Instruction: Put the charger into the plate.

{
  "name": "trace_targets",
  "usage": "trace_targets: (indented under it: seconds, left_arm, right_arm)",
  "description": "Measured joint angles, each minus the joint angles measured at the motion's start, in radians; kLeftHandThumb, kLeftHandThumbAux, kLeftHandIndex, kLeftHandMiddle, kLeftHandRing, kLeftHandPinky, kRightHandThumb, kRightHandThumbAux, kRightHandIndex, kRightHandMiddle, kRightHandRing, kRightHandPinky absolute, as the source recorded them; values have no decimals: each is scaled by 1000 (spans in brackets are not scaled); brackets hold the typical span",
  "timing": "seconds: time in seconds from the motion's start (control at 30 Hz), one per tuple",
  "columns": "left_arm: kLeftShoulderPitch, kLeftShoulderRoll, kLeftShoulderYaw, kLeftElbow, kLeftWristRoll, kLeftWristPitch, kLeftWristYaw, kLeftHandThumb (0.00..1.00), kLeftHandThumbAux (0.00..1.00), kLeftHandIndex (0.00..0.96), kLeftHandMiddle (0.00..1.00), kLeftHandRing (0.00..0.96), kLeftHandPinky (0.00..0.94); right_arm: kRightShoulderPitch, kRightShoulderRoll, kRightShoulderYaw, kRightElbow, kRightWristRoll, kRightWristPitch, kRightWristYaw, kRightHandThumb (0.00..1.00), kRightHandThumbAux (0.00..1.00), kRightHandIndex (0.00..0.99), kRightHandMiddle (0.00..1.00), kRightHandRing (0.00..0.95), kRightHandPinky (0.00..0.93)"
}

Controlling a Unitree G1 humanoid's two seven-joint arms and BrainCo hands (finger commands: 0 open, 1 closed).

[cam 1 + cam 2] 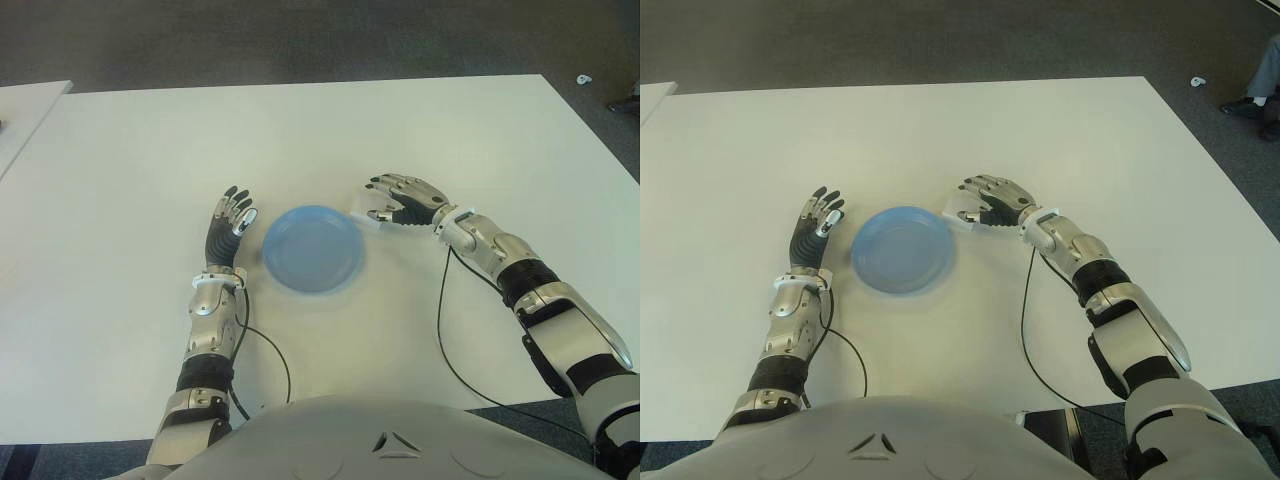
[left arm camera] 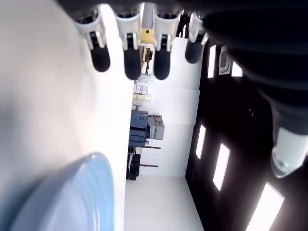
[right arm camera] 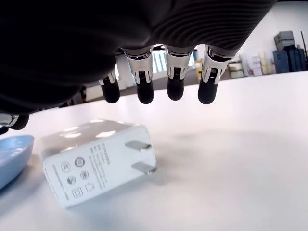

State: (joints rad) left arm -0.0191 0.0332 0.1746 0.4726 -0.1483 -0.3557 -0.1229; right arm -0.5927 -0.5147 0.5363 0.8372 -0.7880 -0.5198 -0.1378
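A white charger point(image 3: 96, 161) lies flat on the white table point(image 1: 300, 130), prongs pointing away from the plate, just off the right rim of the blue plate point(image 1: 313, 248). My right hand point(image 1: 385, 200) hovers over the charger point(image 1: 955, 210) with its fingers point(image 3: 175, 89) spread above it and not touching it. The left hand point(image 1: 232, 215) shows on the table left of the plate, fingers point(image 2: 130, 62) stretched out and holding nothing. The plate point(image 2: 72, 202) holds nothing.
Black cables point(image 1: 445, 330) trail from both wrists across the near part of the table. A second table point(image 1: 20, 110) borders the far left. Beyond the far edge is dark floor, with a person's leg and shoe point(image 1: 1260, 85) at the far right.
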Motion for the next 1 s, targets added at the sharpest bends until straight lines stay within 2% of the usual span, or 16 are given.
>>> trace_targets:
  seconds: [0.43, 1.0]
  left_arm:
    - [5, 1, -4, -15, 25, 1, 10, 0, 585, 122, 186, 187, 197]
    - [36, 2, -19, -71, 30, 41, 11, 0, 612, 132, 213, 215, 221]
  right_arm:
    - [-17, 19, 26, 92, -10, -14, -47, 324, 99, 0, 0, 0, 0]
    - [-41, 42, 60, 180, -16, -18, -109, 354, 96, 0, 0, 0, 0]
